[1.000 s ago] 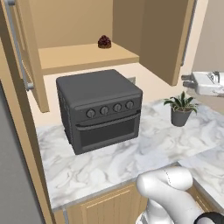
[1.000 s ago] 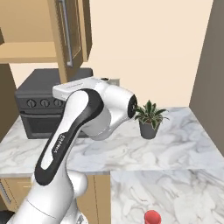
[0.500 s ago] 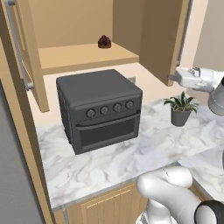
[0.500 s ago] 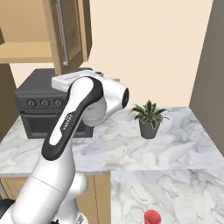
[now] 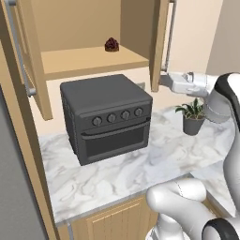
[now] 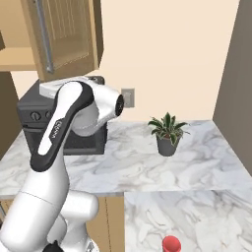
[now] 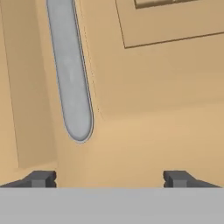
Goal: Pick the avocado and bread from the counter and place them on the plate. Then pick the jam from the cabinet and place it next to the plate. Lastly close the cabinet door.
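The gripper [image 7: 109, 179] has its fingers set wide apart with nothing between them, facing the cabinet door [image 7: 166, 87] just beside the lower end of the bar handle [image 7: 72, 74]. A dark cupcake-like item sits on the cabinet shelf [image 5: 89, 61], well apart from the gripper. The step in hand is judged to be closing the cabinet door. Keep pushing the door's outer face to swing it shut. Room is tight between door and oven top; the potted plant [image 5: 193, 117] stands on the counter [image 5: 140, 164] below.
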{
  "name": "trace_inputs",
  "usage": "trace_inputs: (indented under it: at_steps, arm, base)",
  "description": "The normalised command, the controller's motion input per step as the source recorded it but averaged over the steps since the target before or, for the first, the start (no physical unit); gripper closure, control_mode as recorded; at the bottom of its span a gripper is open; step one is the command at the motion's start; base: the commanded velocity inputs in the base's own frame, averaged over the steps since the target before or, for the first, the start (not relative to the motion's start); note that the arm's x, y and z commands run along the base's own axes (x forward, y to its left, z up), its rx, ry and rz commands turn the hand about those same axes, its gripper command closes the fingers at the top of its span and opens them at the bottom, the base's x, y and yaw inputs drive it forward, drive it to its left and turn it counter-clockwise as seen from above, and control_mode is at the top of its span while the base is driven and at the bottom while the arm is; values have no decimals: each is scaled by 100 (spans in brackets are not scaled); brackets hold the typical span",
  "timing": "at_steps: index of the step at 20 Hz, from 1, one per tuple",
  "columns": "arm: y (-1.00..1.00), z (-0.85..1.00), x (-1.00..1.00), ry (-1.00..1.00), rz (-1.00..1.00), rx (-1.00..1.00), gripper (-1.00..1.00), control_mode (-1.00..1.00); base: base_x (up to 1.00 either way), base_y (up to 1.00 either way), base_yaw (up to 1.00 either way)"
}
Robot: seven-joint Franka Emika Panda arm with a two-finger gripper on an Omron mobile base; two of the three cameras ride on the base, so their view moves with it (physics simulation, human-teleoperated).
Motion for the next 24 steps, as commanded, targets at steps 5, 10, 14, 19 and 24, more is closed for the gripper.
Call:
trace_inputs:
  at_steps: [5, 10, 14, 19, 24]
  arm:
    - [98, -1, 45, -1, -7, -1, -100, -100]
    - [75, -1, 37, -5, -17, -6, -100, -100]
    - [72, 0, 38, -2, -19, -7, -100, -100]
    - [67, 0, 33, 0, -19, -9, -100, -100]
    - [43, 0, 43, 10, -12, -8, -100, -100]
  base:
    - [0, 0, 0]
    - [0, 0, 0]
    - [0, 0, 0]
    - [0, 0, 0]
    - [0, 0, 0]
